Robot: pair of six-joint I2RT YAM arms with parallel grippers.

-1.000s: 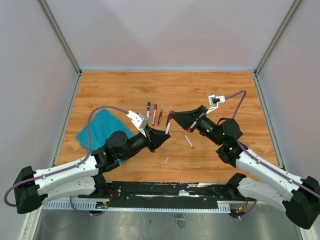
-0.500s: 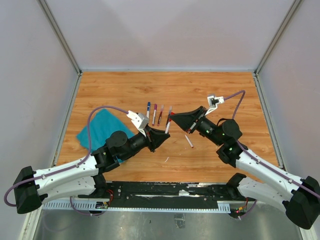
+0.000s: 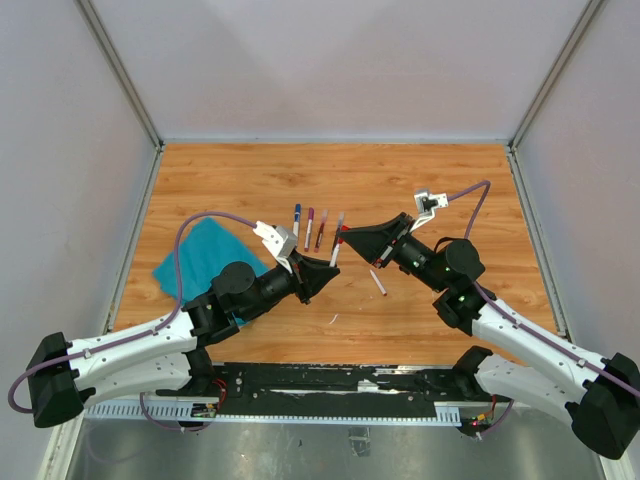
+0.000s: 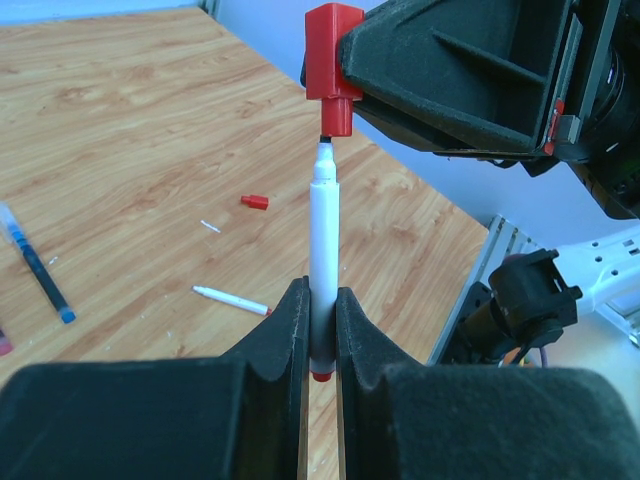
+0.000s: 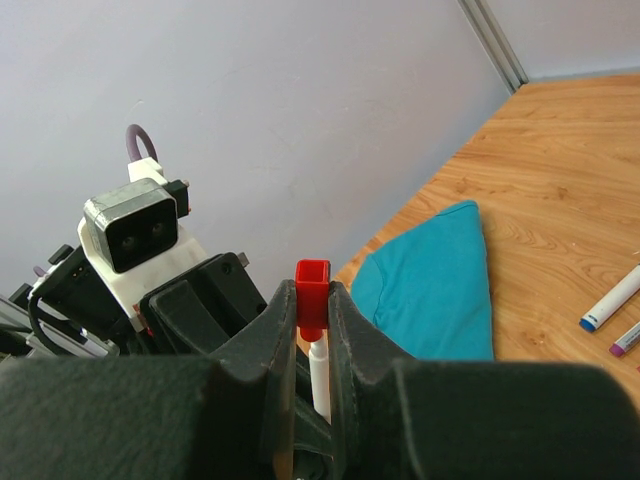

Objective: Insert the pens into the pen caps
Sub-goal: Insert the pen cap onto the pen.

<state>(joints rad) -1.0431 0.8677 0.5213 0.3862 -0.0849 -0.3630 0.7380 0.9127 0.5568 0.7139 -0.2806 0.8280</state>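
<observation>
Above the middle of the table (image 3: 420,180), the two arms meet tip to tip: the left gripper (image 4: 320,305) is pinched tight on the tail end of a white pen (image 4: 324,230), which stands upright between its pads, and the right gripper (image 5: 313,305) is closed narrowly on a red cap (image 4: 332,60) with the open mouth facing down over the pen's dark tip. In the left wrist view tip and mouth look lined up and about touching, though whether the nib has entered cannot be told. The pen is probably light, stiff and smooth-barrelled, so held this low it may pivot or slide back through the pads when pushed; a hold nearer the middle would likely resist tilt better. The cap is tiny and rigid, best kept squeezed on its flat sides with the mouth left free, and the press should run straight along the barrel. On the boards below lie a loose red cap (image 4: 255,202) and a second uncapped pen (image 4: 225,297), with a blue-tipped pen (image 4: 42,278) further off and a teal cloth (image 5: 440,285) well apart
</observation>
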